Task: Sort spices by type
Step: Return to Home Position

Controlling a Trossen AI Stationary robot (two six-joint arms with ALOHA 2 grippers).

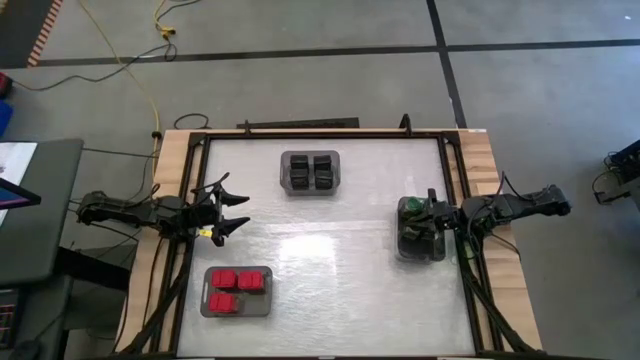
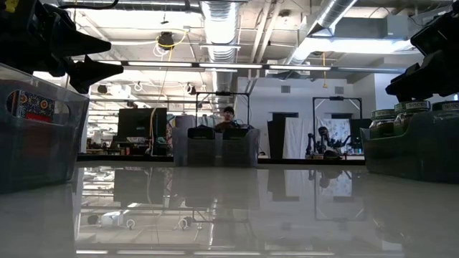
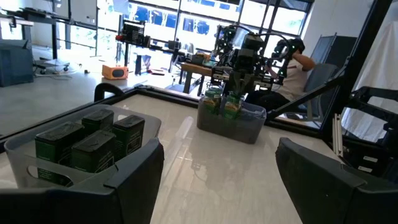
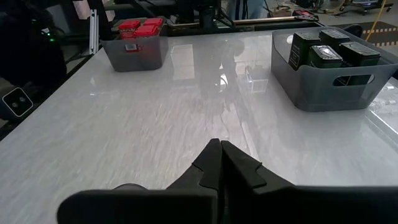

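Observation:
Three grey trays hold the spices. The black cubes sit in the far-middle tray, also seen in the left wrist view and the right wrist view. The red boxes stand in the near-left tray. The green-lidded jars stand in the right tray. My left gripper hovers open near the table's left edge, holding nothing. My right gripper is shut and empty, just above the right side of the jar tray.
The white tabletop lies bare between the three trays. A raised dark frame runs along the table's edges. In the low view a person sits in the room beyond the far edge, and in the left wrist view another shows behind the right arm.

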